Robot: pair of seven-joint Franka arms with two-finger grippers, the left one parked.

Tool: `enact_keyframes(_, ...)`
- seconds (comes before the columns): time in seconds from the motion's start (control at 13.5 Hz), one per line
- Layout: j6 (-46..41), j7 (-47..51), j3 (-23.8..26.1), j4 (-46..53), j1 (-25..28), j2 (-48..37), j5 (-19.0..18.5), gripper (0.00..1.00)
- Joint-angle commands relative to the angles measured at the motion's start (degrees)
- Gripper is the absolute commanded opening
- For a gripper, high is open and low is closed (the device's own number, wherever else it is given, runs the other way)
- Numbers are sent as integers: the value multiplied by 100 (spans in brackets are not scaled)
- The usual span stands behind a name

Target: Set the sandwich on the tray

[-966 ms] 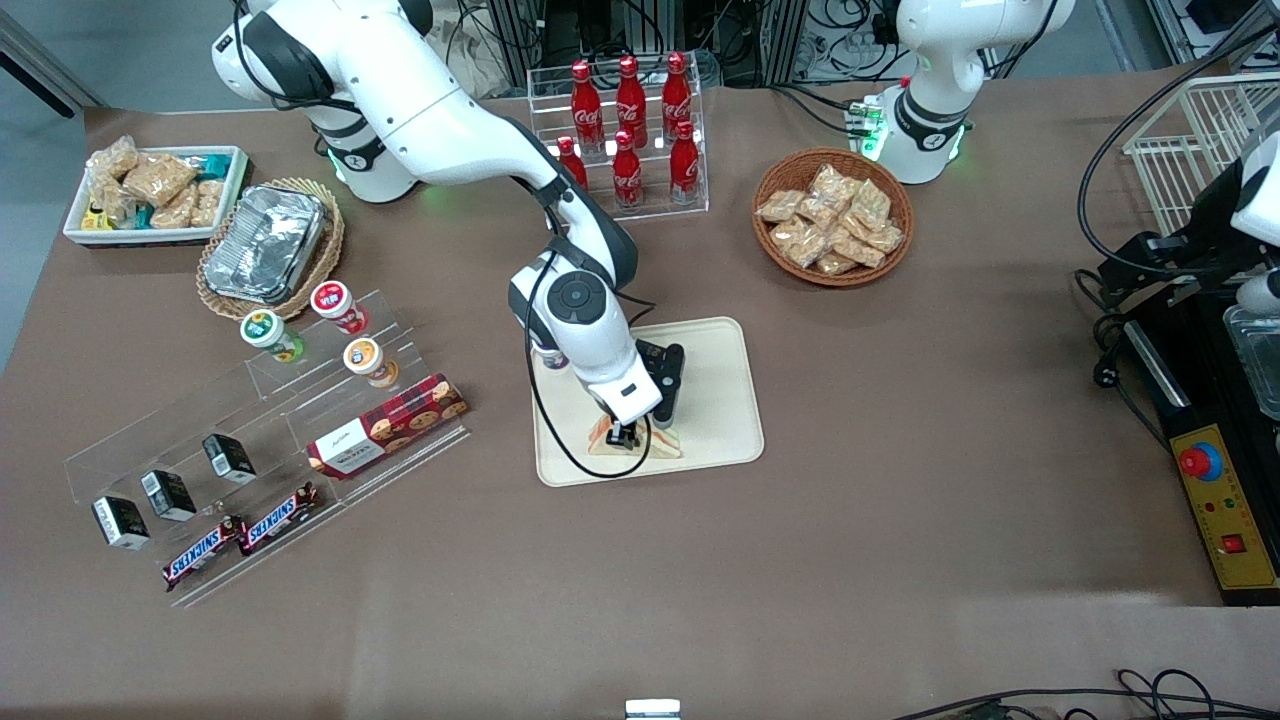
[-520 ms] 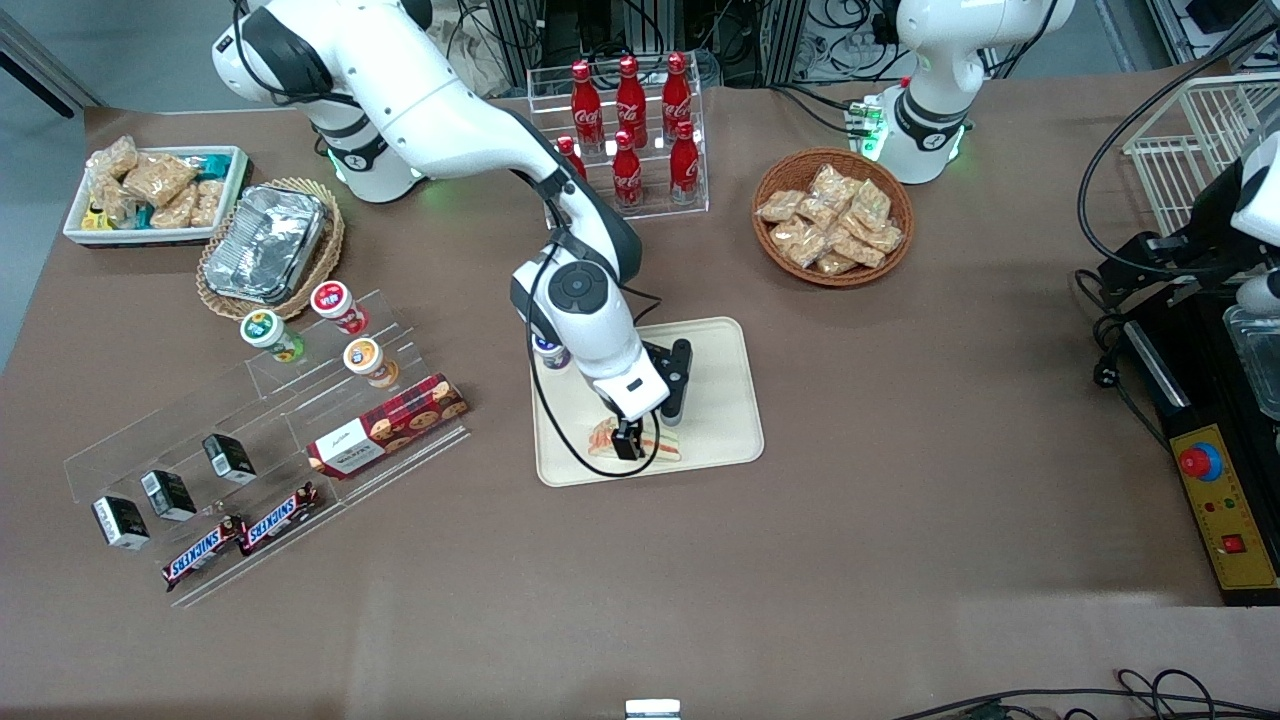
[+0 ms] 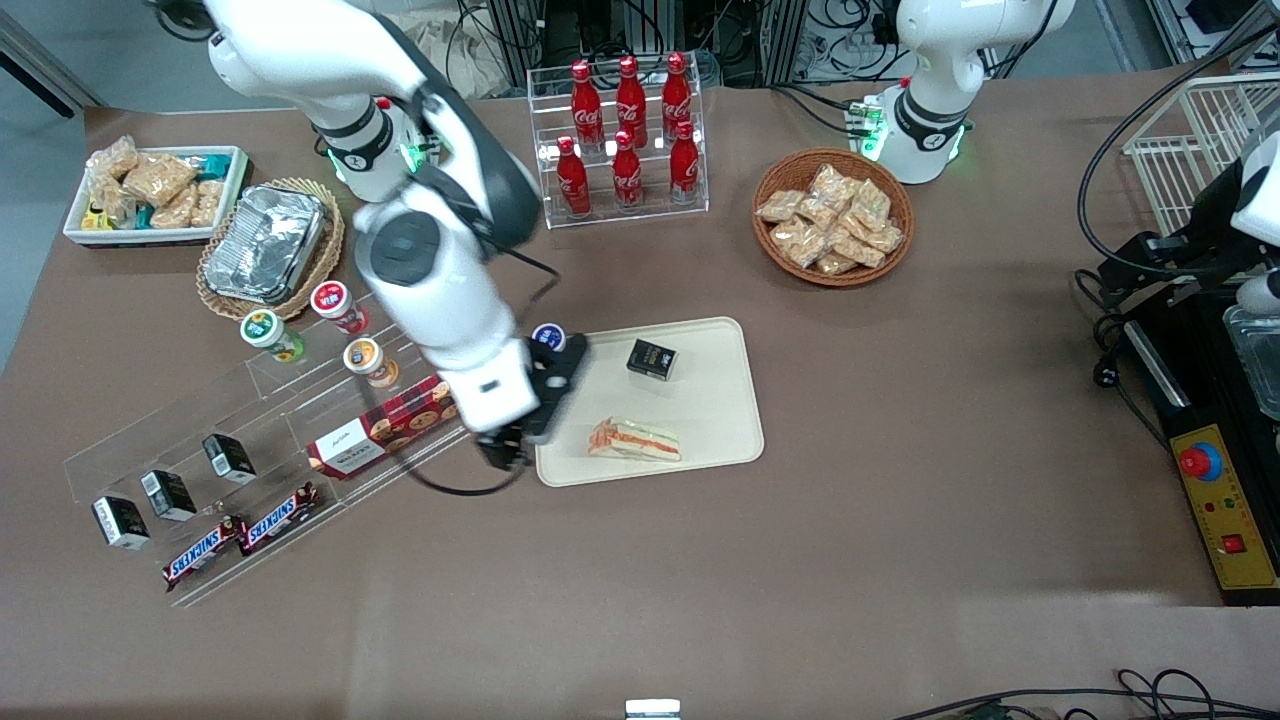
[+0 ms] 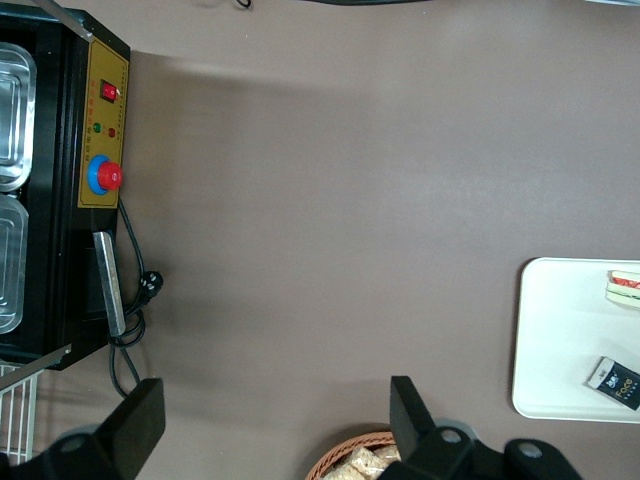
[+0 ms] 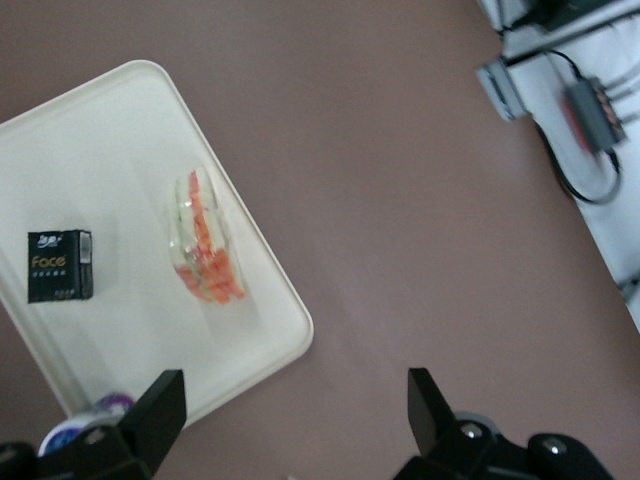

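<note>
The sandwich [image 3: 634, 440] lies on the tray [image 3: 715, 425] near its front rim, and the tool [image 3: 512, 450], fingers apart and empty beside the tray, is too high to clip the biscuit box [image 3: 388, 425].

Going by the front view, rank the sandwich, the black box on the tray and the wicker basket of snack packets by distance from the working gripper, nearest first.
From the gripper, open, beside the tray:
1. Sandwich, on the tray's near part.
2. Black box, on the tray, farther from the camera.
3. Wicker basket, toward the parked arm's end.

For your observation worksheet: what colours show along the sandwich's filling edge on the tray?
Orange-red with some green, between white bread, on the sandwich; clearest in the right wrist view.
</note>
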Motion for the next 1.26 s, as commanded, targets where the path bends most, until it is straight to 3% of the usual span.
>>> enact_keyframes(0.0,-615,700,46,-163,-455,-534,109,99)
enact_keyframes(0.67,-2243,2223,38,-216,-2450,-1396,-93,99)
enact_keyframes(0.97,-2507,2426,72,-357,-3030,-1861,-409,99)
enact_keyframes(1.19,-2770,2696,90,-532,-3225,-2161,-401,98)
